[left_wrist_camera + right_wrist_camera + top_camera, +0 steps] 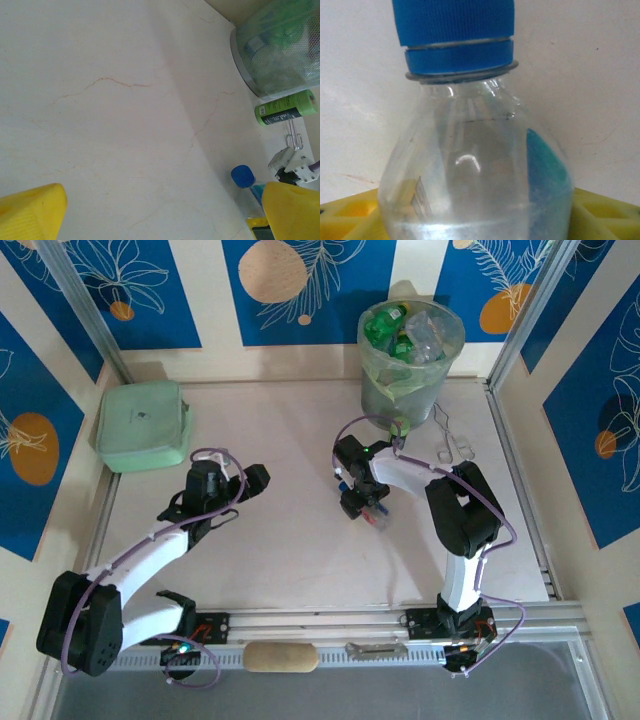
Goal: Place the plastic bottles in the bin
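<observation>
Right gripper (pixel 366 508) straddles the clear blue-capped bottle (pixel 475 165) lying mid-table, cap pointing straight away from its wrist, can't tell if it pinches yet; bin (pixel 398 390) sits far, slightly right; left gripper (pixel 252 480) spread wide, empty, well left.

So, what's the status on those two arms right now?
Left gripper open, over table. Right gripper around clear bottle, grip unconfirmed. Green bottle stands beside bin.
</observation>
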Controlling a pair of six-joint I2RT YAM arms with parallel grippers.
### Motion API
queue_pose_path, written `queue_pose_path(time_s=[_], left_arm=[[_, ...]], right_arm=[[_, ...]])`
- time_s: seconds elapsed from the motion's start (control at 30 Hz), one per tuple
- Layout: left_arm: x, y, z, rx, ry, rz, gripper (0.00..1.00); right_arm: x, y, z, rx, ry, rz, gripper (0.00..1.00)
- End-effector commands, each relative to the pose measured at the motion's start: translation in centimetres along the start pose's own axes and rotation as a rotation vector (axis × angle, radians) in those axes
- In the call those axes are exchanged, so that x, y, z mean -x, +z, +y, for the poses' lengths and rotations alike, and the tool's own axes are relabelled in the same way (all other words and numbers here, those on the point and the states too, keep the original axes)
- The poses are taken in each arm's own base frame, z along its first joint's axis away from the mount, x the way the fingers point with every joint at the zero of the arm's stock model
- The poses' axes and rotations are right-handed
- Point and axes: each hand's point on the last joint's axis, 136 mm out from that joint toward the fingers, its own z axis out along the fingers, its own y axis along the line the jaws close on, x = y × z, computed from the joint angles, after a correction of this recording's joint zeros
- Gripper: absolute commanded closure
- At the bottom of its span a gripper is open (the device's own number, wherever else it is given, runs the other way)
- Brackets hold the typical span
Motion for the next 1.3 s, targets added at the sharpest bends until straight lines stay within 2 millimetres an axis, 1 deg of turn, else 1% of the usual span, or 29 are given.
queue_pose_path(time_s=[0.0,0.07,0.17,0.3,0.4,0.5,0.53,0.6,0.67,0.7,0.77,0.83,0.93,1.07,1.17,1.27], left_arm=[[0.3,0.1,0.3,0.007,0.006,-0.017,0.0],[0.3,0.2,0.2,0.005,0.007,-0.018,0.0],[0.3,0.4,0.3,0.005,0.01,-0.015,0.0],[0.2,0.6,0.4,0.002,0.014,-0.013,0.0],[0.1,0.8,0.6,0.007,0.016,-0.012,0.0],[0.0,1.1,0.8,0.012,0.021,-0.009,0.0],[0.0,1.2,0.8,0.013,0.023,-0.009,0.0],[0.0,1.3,0.9,0.014,0.03,-0.01,0.0],[0.1,1.3,0.9,0.015,0.036,-0.011,0.0],[0.2,1.2,0.9,0.016,0.039,-0.013,0.0],[0.1,1.2,1.1,0.023,0.046,-0.013,0.0],[0.1,1.1,1.4,0.032,0.05,-0.016,0.0],[0.0,1.0,1.7,0.041,0.048,-0.019,0.0],[-0.1,1.1,2.0,0.049,0.045,-0.016,0.0],[-0.2,1.4,1.9,0.043,0.041,-0.009,0.0],[-0.1,1.7,1.6,0.033,0.037,-0.006,0.0]], right_arm=[[1.1,-1.0,0.5,0.029,0.004,-0.039,0.37],[1.6,-1.9,0.7,0.029,0.001,-0.072,0.43],[2.3,-3.5,0.8,0.045,0.008,-0.121,0.47],[3.8,-6.4,1.0,0.072,0.014,-0.199,0.48],[5.6,-9.7,1.5,0.122,0.016,-0.284,0.48],[8.0,-13.9,1.3,0.151,0.018,-0.404,0.48],[9.1,-15.9,1.1,0.164,0.024,-0.464,0.48],[11.0,-19.3,0.4,0.192,0.043,-0.567,0.48],[12.9,-23.1,-0.8,0.221,0.083,-0.679,0.48],[13.6,-24.6,-1.5,0.235,0.107,-0.725,0.48],[15.1,-28.4,-3.3,0.27,0.155,-0.841,0.49],[16.3,-31.1,-5.2,0.258,0.194,-0.94,0.49],[17.8,-34.2,-8.4,0.217,0.264,-1.058,0.49],[19.5,-37.1,-12.9,0.179,0.362,-1.2,0.49],[20.7,-38.2,-16.5,0.138,0.439,-1.278,0.49],[22.3,-38.6,-19.4,0.117,0.479,-1.334,0.49]])
